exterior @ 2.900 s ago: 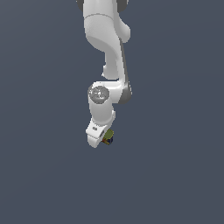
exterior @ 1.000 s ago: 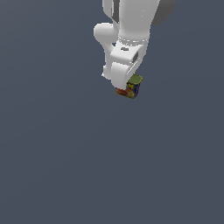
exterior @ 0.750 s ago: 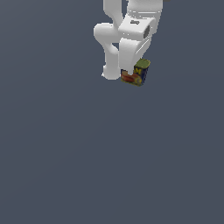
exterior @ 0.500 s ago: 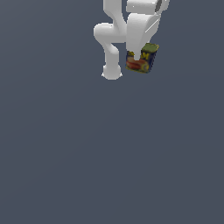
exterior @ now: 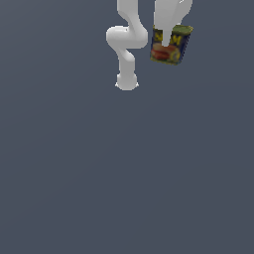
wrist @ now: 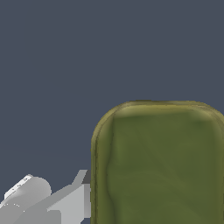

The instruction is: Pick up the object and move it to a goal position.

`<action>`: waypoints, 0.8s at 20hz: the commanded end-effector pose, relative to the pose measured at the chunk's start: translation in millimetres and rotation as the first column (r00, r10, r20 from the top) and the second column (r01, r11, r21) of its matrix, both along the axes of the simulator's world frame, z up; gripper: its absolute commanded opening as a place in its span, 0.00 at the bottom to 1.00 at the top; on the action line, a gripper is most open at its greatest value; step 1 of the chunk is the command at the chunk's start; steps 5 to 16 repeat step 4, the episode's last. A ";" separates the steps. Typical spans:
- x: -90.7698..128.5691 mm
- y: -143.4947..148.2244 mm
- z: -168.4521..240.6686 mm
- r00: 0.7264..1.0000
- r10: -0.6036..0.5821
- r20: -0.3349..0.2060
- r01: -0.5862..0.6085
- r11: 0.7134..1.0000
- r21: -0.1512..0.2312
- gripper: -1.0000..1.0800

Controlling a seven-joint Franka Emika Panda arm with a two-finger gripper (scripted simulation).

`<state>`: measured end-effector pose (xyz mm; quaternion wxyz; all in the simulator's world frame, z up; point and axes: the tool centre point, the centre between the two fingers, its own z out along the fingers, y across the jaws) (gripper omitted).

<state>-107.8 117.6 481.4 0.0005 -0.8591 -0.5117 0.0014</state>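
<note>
Your white arm's jaws pinch the small blue-labelled rectangular tin (exterior: 171,44), now raised higher than a moment ago, tilted.

We see one plain, flat, dark grey-blue backdrop (exterior: 124,173) filling the exterior view from 12 o'clock all the way round to 6 o'clock and back. It has no lines, corners or edges, so we cannot tell floor from wall. The light is soft and even. In the wrist view the same smooth grey-blue surface (wrist: 65,65) spreads from 9 o'clock through 12 to 3 o'clock.
</note>
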 end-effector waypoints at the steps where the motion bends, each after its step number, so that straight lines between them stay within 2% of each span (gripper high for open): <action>1: -1.0 2.1 7.7 1.000 -0.001 0.003 0.001 1.000 0.000 0.00; 16: -1.3 2.7 9.8 1.000 -0.001 0.003 0.001 1.000 0.000 0.00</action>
